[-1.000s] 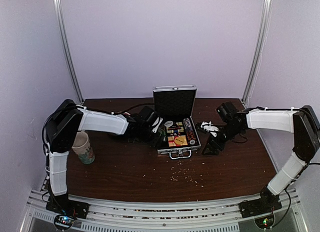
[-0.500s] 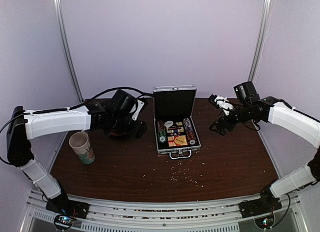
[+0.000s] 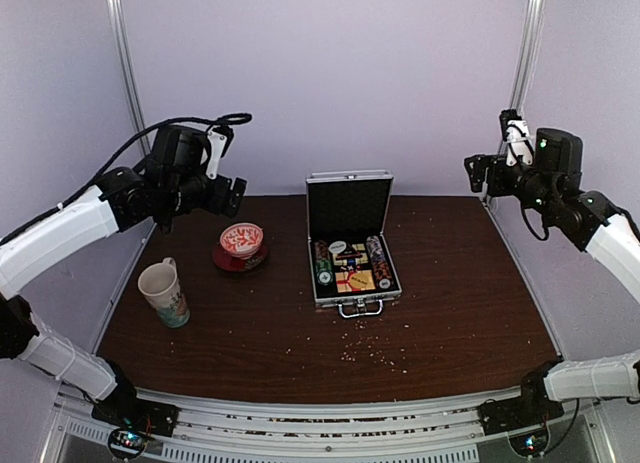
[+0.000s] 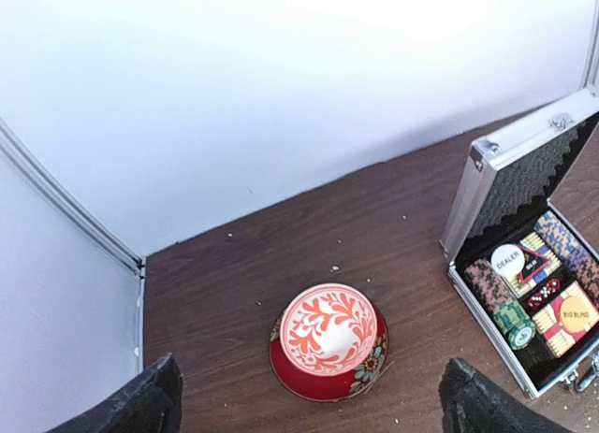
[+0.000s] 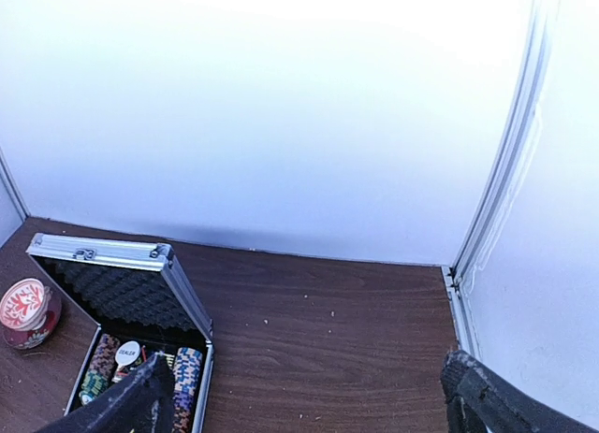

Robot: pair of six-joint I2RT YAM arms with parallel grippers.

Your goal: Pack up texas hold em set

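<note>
Centrally on the brown table (image 3: 470,303) sits the silver case (image 3: 357,301), its lid (image 3: 348,205) standing upright at the back and showing black ridged foam inside. The base is packed: rows of white-edged chips (image 3: 376,253) run down the left and right sides, and the red-yellow card box (image 3: 353,277) lies between them. The left wrist view also shows a white disc marked "DEALER" (image 4: 507,260) and a yellow disc (image 4: 573,308) lying in the tray.

Left of the case, well apart from it, is the red-and-white bowl (image 3: 241,240) on its red saucer. Nearer the front left stands the patterned mug. Pale crumbs (image 3: 368,349) are scattered on the wood in front of the case.

The left gripper (image 3: 228,193) hangs high above the bowl's side of the table. Its fingers (image 4: 150,400) sit at opposite lower corners of its wrist view, spread wide, holding and touching nothing. The right gripper (image 3: 480,171) hangs high near the back right corner. Its fingers (image 5: 487,396) are likewise spread wide, with nothing between them.
</note>
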